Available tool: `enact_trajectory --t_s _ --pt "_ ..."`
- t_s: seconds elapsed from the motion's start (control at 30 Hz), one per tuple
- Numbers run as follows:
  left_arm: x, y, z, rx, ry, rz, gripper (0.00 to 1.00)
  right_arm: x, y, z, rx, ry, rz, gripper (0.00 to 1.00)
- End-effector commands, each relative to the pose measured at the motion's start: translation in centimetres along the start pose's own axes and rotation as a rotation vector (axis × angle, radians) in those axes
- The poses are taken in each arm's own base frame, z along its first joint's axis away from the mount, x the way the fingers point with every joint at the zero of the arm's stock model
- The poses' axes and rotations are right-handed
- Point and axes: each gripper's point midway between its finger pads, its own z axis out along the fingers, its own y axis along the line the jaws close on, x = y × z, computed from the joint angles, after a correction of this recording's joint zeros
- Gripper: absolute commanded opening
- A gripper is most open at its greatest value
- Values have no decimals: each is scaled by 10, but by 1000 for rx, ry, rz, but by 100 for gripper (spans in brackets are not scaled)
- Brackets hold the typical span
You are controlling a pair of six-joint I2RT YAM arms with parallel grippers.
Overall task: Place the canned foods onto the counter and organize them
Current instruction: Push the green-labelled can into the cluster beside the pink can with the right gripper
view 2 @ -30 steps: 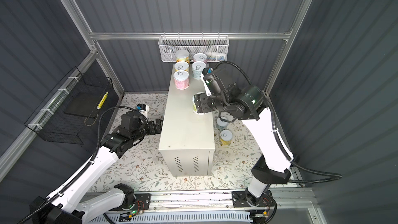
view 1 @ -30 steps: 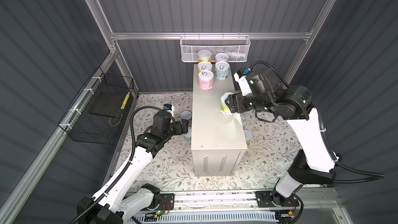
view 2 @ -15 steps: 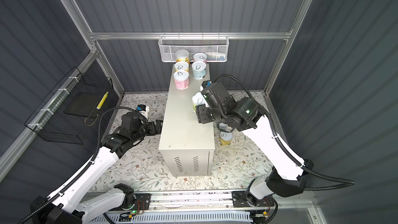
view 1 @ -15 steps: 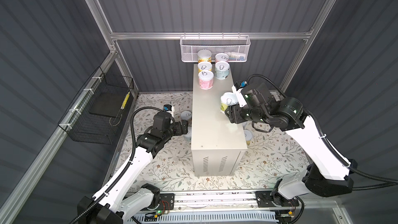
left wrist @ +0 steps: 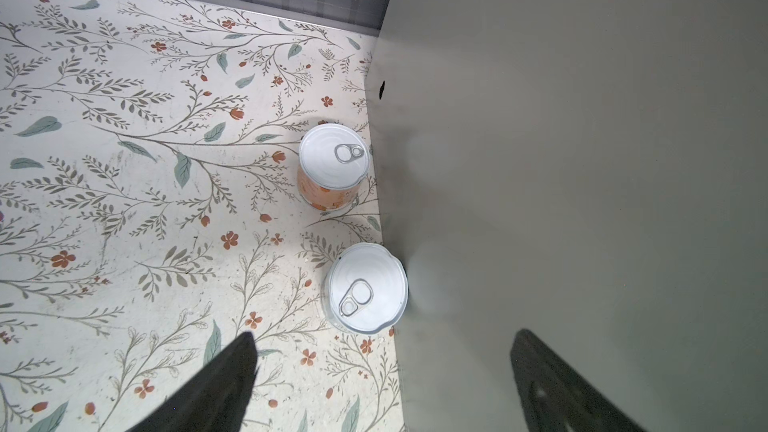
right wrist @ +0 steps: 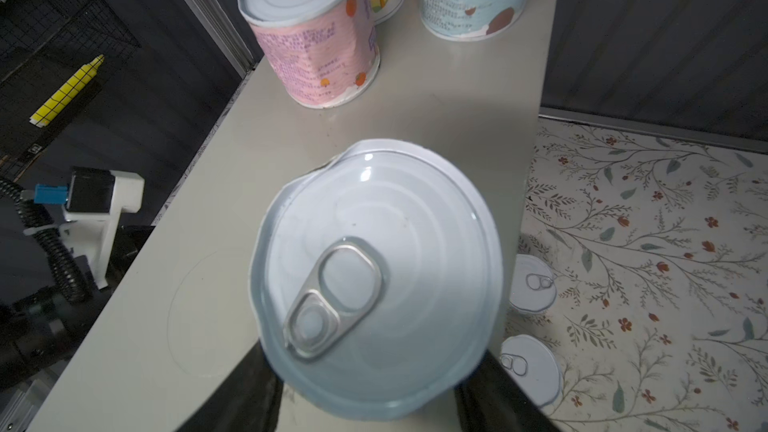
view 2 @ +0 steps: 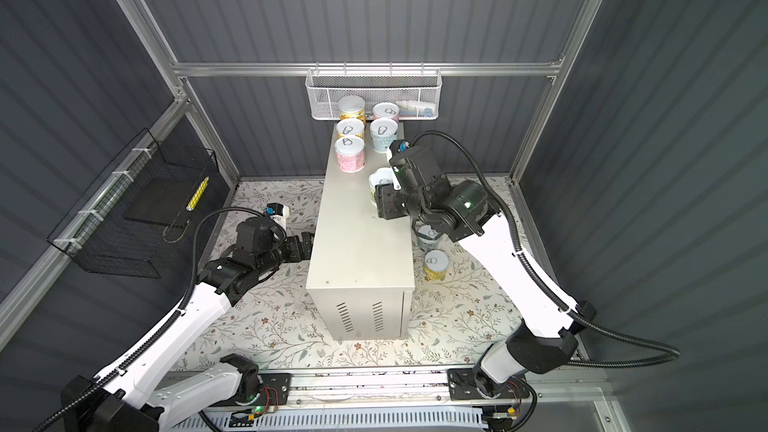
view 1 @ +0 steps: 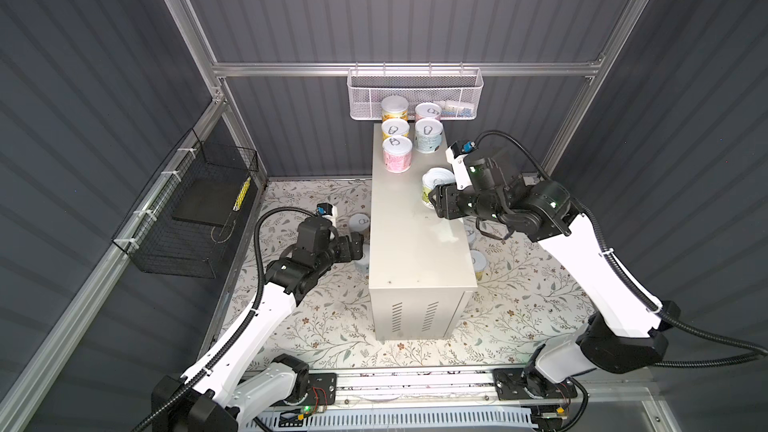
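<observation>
Your right gripper (view 1: 437,206) has tightened over the last second. It now clamps the pale-labelled can (view 1: 438,179) from both sides, though the lid hides the actual contact in the right wrist view. Meanwhile the arm has dropped and swung round, carrying that can a little way in from the right edge of the desk (view 1: 411,255). The can is now over the desk top, in line with the blue can (view 1: 428,140) but apart from it, and diagonally across from the pink can (view 1: 397,155). Whether its base is down, you cannot tell. Treat this as the sixth placement nearly done: ease it up in front of the blue can, then let go. Your left gripper (view 1: 356,245) has not moved. It hangs wide open beside the desk, over two floor cans (left wrist: 365,289). Another pair of cans (view 2: 435,264) waits on the floor at the right.
</observation>
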Motion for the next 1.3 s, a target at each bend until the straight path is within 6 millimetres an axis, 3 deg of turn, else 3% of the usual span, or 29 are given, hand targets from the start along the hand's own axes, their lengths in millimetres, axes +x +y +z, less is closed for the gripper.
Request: enact_trajectory --t_s 0.0,0.33,0.63,1.27 --pt "-1 4 2 -13 -6 -13 96 -11 -4 15 5 -27 -5 63" --pt "-3 5 10 -20 6 -9 96 -25 -23 43 15 -43 40 62" --pt "-9 7 9 -25 -3 -13 96 -38 -26 60 -6 -54 51 60" --pt "-10 12 6 -41 -7 -14 96 -44 -37 89 -2 -46 87 60"
